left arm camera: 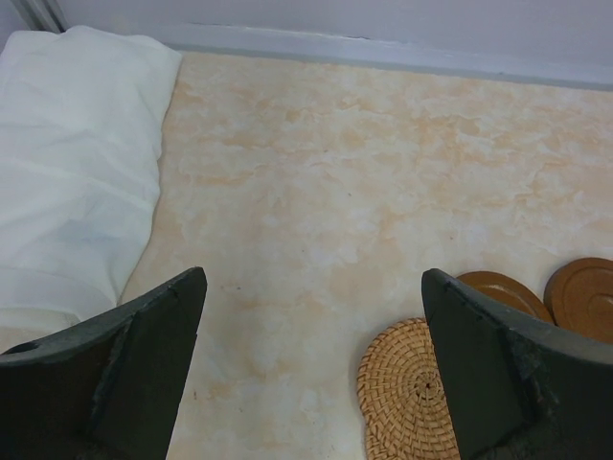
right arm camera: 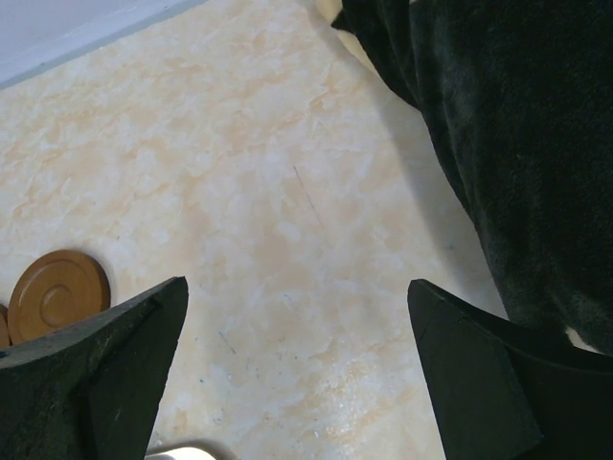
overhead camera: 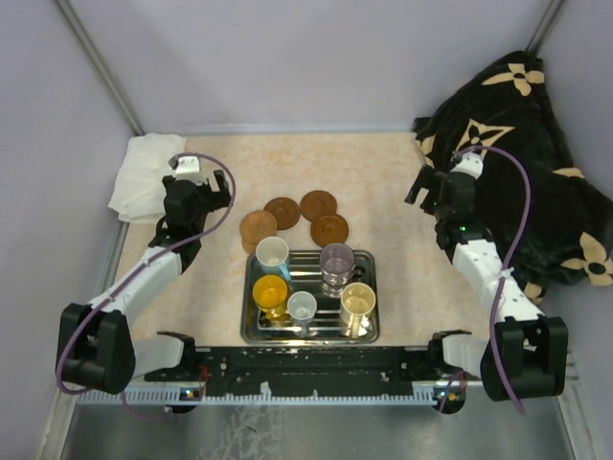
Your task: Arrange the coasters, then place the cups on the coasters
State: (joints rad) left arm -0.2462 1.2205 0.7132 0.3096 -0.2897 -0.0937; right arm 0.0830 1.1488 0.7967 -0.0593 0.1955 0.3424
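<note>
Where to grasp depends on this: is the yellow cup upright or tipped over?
Upright. The yellow cup stands in the steel tray, its round open mouth facing the overhead camera.

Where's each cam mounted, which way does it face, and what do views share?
Top external: above and behind, looking down on the table; left arm and right arm whole, tray of cups, coasters beyond.
Left wrist: on left arm, facing the far wall; own open jaws, white cloth left, coasters right.
Right wrist: on right arm, angled down at the table; own open jaws, black cloth right.
Shared: coasters show in all three.
</note>
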